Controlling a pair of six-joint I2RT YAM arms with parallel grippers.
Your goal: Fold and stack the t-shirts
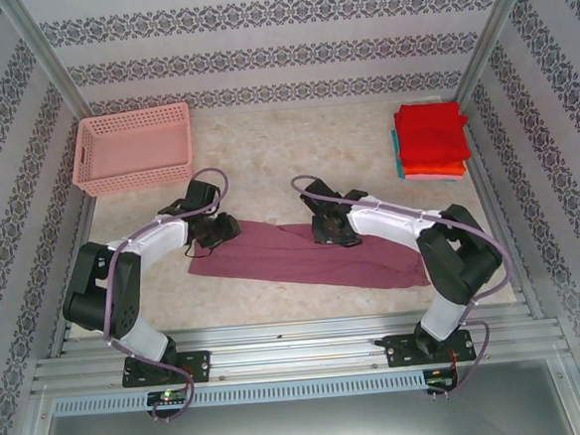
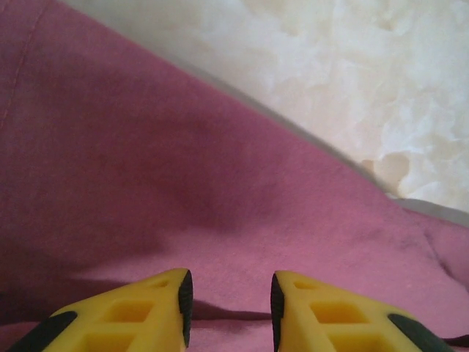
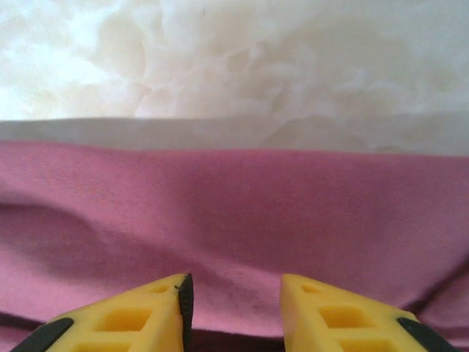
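We're over the table (image 1: 265, 149) now, mid-fold on the maroon shirt (image 1: 313, 261). It lies as a long, narrow band across the near middle, running from left to right between the two arms, and it looks already doubled lengthwise. Its printed front isn't showing from above.

The left gripper (image 1: 211, 231) is down on the band's left end, and the right gripper (image 1: 333, 229) is down on its far edge near the middle. In the left wrist view, the yellow fingers (image 2: 146, 308) stand a narrow gap apart, right on the cloth. In the right wrist view, the right arm's fingers (image 3: 322, 315) show the same narrow gap, with small creases running towards it. Neither pair has actually nipped the fabric yet.

Over in the far right corner sits the pile of finished shirts, well apart from the band. A red shirt (image 1: 430, 133) is on top, an orange one (image 1: 436, 170) beneath it, and a teal edge (image 1: 398, 155) peeks out on the left side. The pink basket (image 1: 131, 147) sits at the far left, out of play.

As we read it, this is the crosswise fold being set up. The next move calls for a firm pinch through every layer at both points. Then we'd want an even lift, so the band doesn't sag or open, bringing one end over the other. After that comes the carry to the pile.
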